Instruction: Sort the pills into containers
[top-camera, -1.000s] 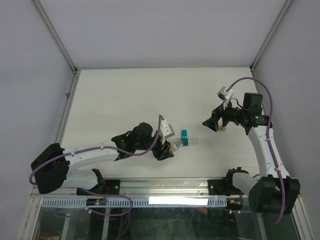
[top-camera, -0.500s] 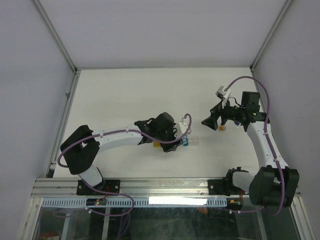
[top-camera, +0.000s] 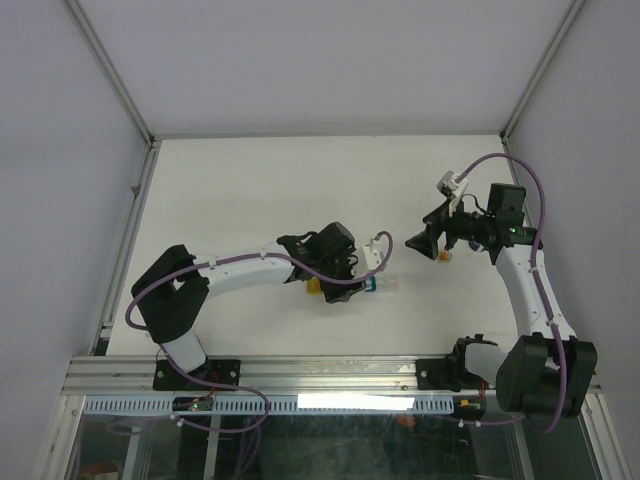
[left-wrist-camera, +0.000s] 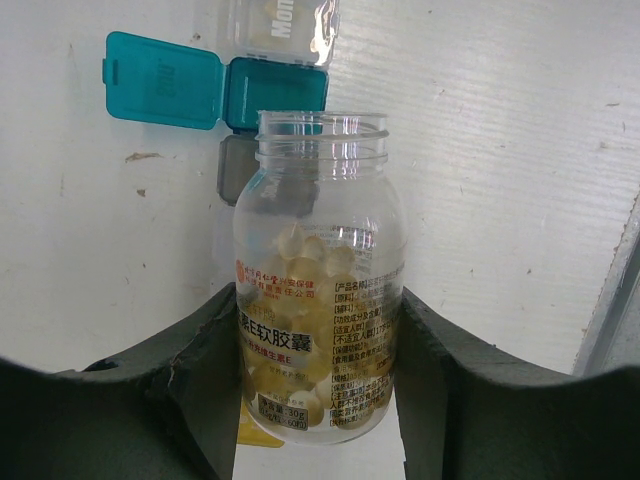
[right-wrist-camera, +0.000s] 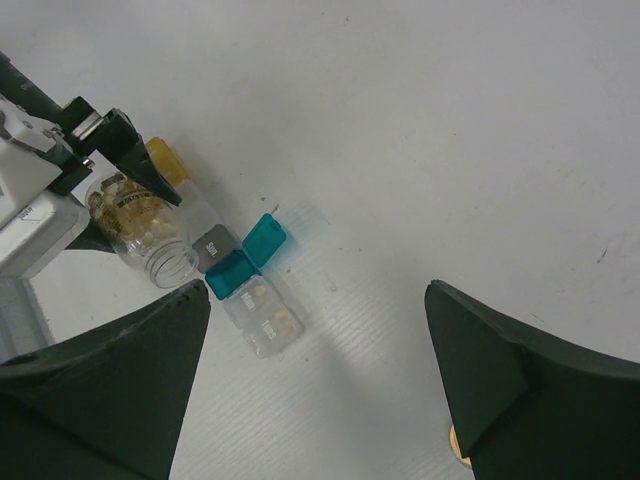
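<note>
Left tool (left-wrist-camera: 318, 340): closed around the lower body of a bottle (left-wrist-camera: 318, 230), one dark finger on each side.
Bottle: clear plastic, cap off, partly filled with pale yellow pills (left-wrist-camera: 300, 260); its open mouth lies right by the grey box (left-wrist-camera: 238, 168) and the teal box (left-wrist-camera: 277, 92).
Teal box: on the worktop (top-camera: 300, 190) in the middle of the row, lid swung open to one side.
Grey box: next to the teal one, partly hidden behind the bottle's neck in the left wrist view.
Clear boxes (right-wrist-camera: 265, 320): two, at the end of the row beyond the teal box, each with something small and yellowish inside.
Yellow box (right-wrist-camera: 165, 160): at the other end of the row, beside the left tool's finger.
Right tool (right-wrist-camera: 317, 290): fingers spread wide, gripping nothing, held above the worktop well apart from the row.
</note>
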